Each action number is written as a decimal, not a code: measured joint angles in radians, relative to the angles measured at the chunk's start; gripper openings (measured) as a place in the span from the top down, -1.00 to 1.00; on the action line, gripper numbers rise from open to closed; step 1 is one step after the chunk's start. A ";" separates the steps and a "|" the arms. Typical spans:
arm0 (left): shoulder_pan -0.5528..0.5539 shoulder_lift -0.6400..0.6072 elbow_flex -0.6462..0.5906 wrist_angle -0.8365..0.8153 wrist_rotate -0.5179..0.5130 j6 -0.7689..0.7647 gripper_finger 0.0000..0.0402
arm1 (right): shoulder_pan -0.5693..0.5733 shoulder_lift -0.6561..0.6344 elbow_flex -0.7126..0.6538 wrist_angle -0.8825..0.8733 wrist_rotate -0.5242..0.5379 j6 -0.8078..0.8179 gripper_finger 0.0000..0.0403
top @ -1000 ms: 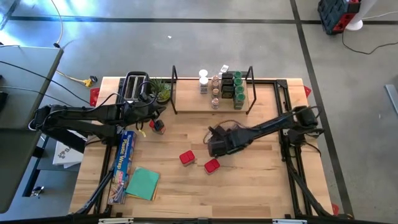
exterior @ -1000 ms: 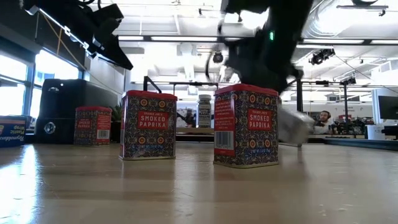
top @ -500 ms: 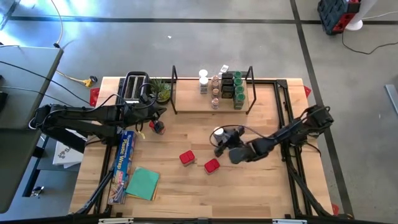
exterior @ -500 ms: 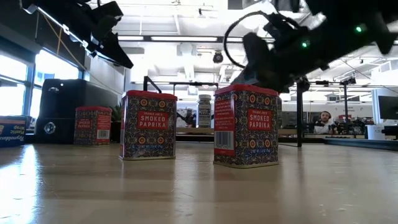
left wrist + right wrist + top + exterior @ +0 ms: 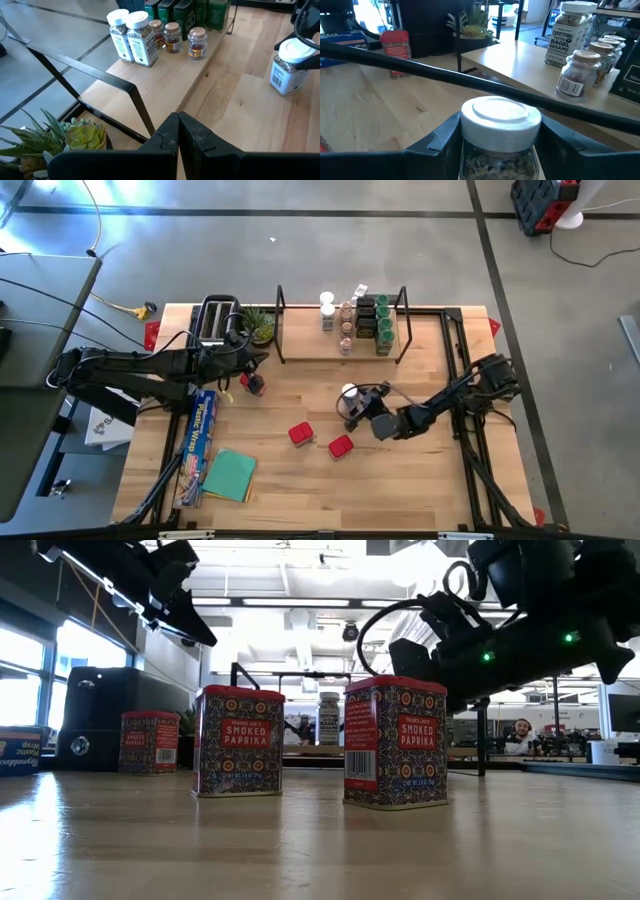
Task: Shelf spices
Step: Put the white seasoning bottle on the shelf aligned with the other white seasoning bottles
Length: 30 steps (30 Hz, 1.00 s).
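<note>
My right fingers [image 5: 497, 145] are clamped on a white-lidded jar [image 5: 500, 131], one finger on each side of its glass just below the lid. In the high view the jar [image 5: 349, 393] sits out over the middle of the tabletop [image 5: 420, 480], in front of the shelf [image 5: 310, 350] and apart from it; I cannot tell whether its base touches the wood.

On the shelf's right half the other spices stand grouped: two white-lidded jars [image 5: 131, 32], four small brownish jars [image 5: 174, 37], then dark jars [image 5: 175, 10] and green-lidded ones [image 5: 384, 320] toward the wire end.

Three red tins remain on the tabletop (two read "smoked paprika" in the low view): one [image 5: 396, 743] nearest my right arm, one [image 5: 238, 741] beside it, a third [image 5: 149, 741] off by the black toaster [image 5: 215, 320].

My left fingers [image 5: 178, 134] are pressed together on nothing, held above the tabletop near the toaster and a small succulent [image 5: 82, 137].
</note>
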 joint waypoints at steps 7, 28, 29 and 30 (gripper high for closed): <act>0.000 0.000 0.000 0.001 0.006 0.002 1.00 | 0.011 0.009 0.000 -0.008 -0.018 0.009 -0.31; 0.000 0.000 0.000 -0.002 0.010 -0.001 1.00 | -0.054 -0.477 0.000 -0.429 -0.570 -0.218 -0.72; 0.000 0.000 0.000 -0.002 0.010 -0.002 1.00 | -0.076 -0.520 0.000 -0.514 -0.625 -0.212 -0.71; 0.000 0.000 0.000 -0.002 0.010 -0.001 1.00 | -0.102 -0.561 0.000 -0.594 -0.666 -0.205 -0.69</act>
